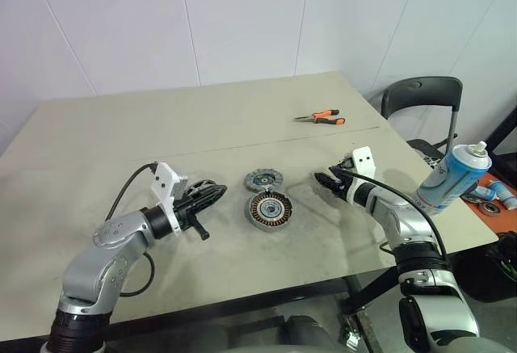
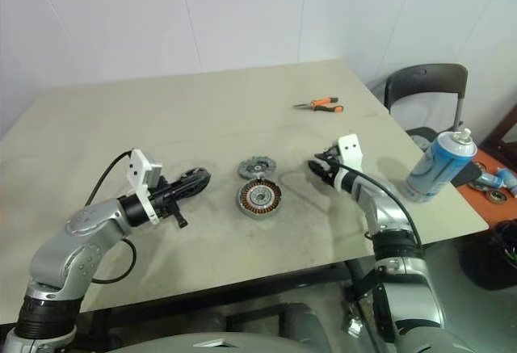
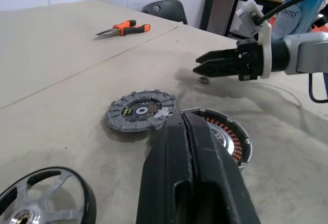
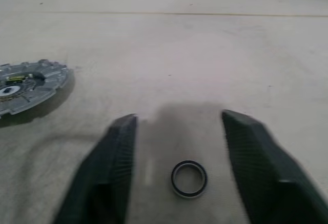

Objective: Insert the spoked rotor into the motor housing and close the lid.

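The left gripper [image 3: 190, 131], shut and empty, hovers near the thin black spoked rotor [image 1: 207, 190], which lies on the table beside the copper-wound silver motor housing [image 1: 269, 209]; the right gripper [image 4: 179, 131] is parted above a small ring [image 4: 188, 179].

A broad beige table [image 1: 97, 135] takes up most of the scene, its top dusty, with a thin seam running across it from left to right; behind its far edge stands a white panelled wall [image 1: 242, 14] with faint vertical joints; at the far right a black chair [image 1: 422, 98] stands just beside the table's corner; the light is even and soft, with only faint shadows on the tabletop.
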